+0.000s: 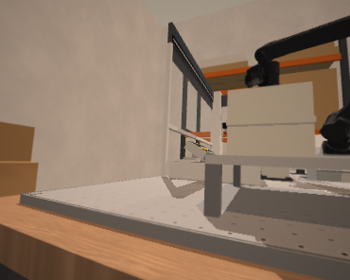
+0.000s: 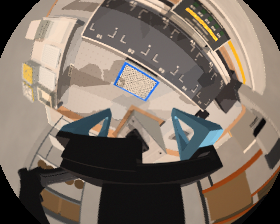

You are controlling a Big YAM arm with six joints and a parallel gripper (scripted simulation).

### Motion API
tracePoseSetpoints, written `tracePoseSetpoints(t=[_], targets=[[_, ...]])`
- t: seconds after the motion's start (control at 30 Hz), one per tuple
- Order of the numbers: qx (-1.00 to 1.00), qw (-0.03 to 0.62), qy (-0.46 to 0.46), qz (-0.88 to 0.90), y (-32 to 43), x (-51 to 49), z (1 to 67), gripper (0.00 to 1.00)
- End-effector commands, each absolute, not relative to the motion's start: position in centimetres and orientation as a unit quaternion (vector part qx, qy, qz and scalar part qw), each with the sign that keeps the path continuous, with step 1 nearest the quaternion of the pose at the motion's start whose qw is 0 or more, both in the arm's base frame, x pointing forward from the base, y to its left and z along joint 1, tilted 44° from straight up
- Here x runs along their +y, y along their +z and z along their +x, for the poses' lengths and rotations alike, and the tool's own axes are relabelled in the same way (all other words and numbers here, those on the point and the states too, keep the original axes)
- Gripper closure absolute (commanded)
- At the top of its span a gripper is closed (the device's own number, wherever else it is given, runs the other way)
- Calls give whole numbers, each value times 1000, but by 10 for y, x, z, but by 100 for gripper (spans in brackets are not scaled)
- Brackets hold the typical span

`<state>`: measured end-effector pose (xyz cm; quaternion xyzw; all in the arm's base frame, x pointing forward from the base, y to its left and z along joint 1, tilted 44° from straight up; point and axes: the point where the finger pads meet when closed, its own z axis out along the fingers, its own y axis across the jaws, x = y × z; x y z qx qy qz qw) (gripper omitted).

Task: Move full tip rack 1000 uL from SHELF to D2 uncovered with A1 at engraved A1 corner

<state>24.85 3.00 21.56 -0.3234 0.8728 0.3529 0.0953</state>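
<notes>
In the wrist view my gripper [image 2: 141, 111] hangs high above the work area with its two blue fingers wide apart and nothing between them. Far below the fingers lies a blue-rimmed tip rack [image 2: 136, 80] whose top is a field of pale rings; I cannot tell whether a cover is on it. It lies at the near edge of the dark deck strip [image 2: 157, 43] with its pale corner brackets. In the exterior view only the black arm [image 1: 291, 44] shows, reaching above the shelf [image 1: 282, 161]; the gripper itself is hidden there.
Two stacked beige blocks [image 1: 271, 120] stand on the shelf, which rests on grey legs [image 1: 213, 189]. More pale labware [image 2: 40, 50] shows at the left of the wrist view. A dark panel with a yellow-green strip [image 2: 204, 19] lies beyond the deck. A tall frame [image 1: 187, 95] stands behind.
</notes>
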Motion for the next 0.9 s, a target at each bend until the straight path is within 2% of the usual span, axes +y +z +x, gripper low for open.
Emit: tracePoseSetpoints(t=[0.0,0.87], targets=[[891,80,355,-272,222,27,250,0],[928,4,363,-78,222,27,250,0]])
